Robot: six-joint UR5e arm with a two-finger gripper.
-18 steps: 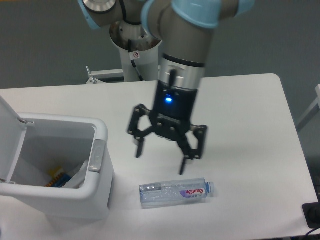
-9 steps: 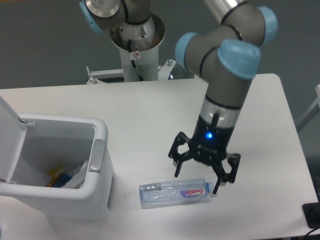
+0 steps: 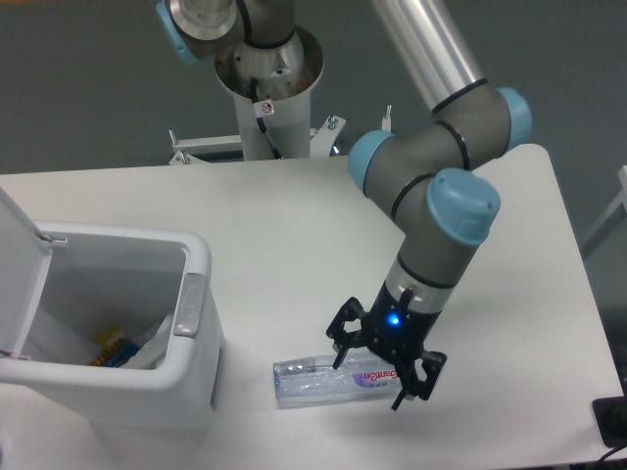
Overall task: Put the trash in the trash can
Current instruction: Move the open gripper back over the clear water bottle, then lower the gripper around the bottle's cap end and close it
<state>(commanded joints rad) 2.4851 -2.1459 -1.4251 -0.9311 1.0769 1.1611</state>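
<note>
A clear plastic bottle (image 3: 323, 381) with a purple-red label lies on its side near the table's front edge. My gripper (image 3: 370, 376) is still high above the bottle's right end, open; the cap is hidden behind it. The white trash can (image 3: 191, 323) stands at the front left with its lid swung open to the left. Inside it I see a clear crumpled piece (image 3: 147, 345) and something orange and blue.
The arm's base column (image 3: 266, 98) rises at the back centre of the white table (image 3: 490, 196). The table's front edge is close to the bottle. A dark object (image 3: 614, 421) sits off the table at the lower right.
The gripper moved right from beside the trash can and came down, ending still high above the bottle's labelled end. The bottle has not moved.
</note>
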